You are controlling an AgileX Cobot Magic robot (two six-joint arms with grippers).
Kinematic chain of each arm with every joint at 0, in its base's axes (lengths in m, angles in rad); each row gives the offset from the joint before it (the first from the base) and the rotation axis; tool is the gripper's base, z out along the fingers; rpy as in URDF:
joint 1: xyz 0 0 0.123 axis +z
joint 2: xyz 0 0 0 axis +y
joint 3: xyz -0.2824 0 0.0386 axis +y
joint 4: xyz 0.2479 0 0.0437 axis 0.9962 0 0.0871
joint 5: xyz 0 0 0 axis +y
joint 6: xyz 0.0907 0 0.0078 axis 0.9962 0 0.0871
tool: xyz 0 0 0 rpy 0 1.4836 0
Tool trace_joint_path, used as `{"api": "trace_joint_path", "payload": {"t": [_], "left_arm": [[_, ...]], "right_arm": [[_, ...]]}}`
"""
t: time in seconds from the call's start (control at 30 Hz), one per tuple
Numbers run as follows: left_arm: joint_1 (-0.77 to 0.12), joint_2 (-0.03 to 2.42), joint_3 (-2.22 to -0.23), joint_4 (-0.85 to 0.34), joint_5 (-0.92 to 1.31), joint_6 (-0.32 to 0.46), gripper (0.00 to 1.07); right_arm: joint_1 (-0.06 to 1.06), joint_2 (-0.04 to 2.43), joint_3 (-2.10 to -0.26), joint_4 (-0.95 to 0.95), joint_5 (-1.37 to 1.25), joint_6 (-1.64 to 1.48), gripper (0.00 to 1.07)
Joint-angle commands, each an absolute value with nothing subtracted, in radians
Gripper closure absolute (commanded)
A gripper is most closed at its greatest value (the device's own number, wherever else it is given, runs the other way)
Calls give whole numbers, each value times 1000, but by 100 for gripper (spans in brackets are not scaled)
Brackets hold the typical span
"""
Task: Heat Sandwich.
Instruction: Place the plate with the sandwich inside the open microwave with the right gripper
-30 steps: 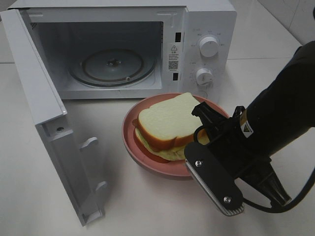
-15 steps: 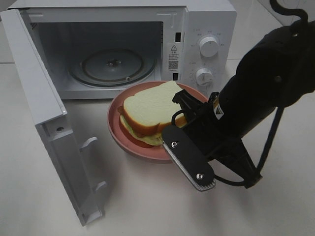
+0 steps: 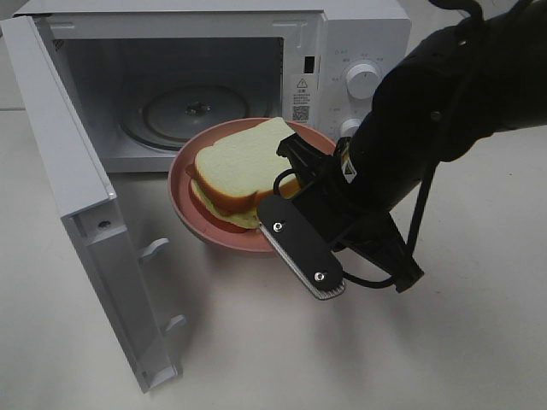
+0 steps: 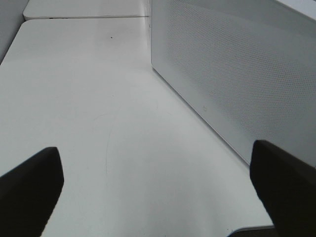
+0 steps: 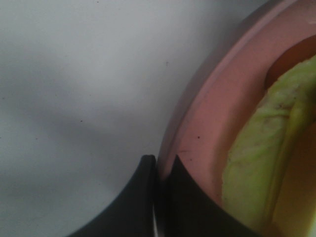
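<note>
Microwave (image 3: 214, 51) wide open, turntable (image 3: 195, 115) bare. Pink plate (image 3: 181, 201) at the oven's mouth, not yet inside, rim pinched in the right jaws. Sandwich (image 3: 244, 166) riding on it. Left jaws spread, empty (idling by the door (image 3: 85, 213)). Loading, shutting, timing all left. Plate's right rim lost behind the arm (image 3: 444, 111).

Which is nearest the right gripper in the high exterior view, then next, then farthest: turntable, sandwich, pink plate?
1. pink plate, gripped at its rim.
2. sandwich, lying on that plate.
3. turntable, back inside the open microwave.
</note>
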State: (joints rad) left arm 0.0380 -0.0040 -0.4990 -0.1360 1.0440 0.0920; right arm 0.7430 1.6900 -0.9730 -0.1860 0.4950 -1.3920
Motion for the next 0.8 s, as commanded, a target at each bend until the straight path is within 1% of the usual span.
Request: {"api": "trace_joint_path", "payload": {"t": [0.03, 0.43, 0.8], "left_arm": [[38, -29, -494, -139, 1035, 89, 10], [38, -29, -494, -139, 1035, 89, 10], [38, -29, -494, -139, 1035, 89, 10]], "right_arm": [[746, 1699, -1002, -201, 458, -1398, 107], [746, 1787, -1126, -195, 456, -1402, 107], [746, 1839, -1190, -193, 460, -1410, 107]]}}
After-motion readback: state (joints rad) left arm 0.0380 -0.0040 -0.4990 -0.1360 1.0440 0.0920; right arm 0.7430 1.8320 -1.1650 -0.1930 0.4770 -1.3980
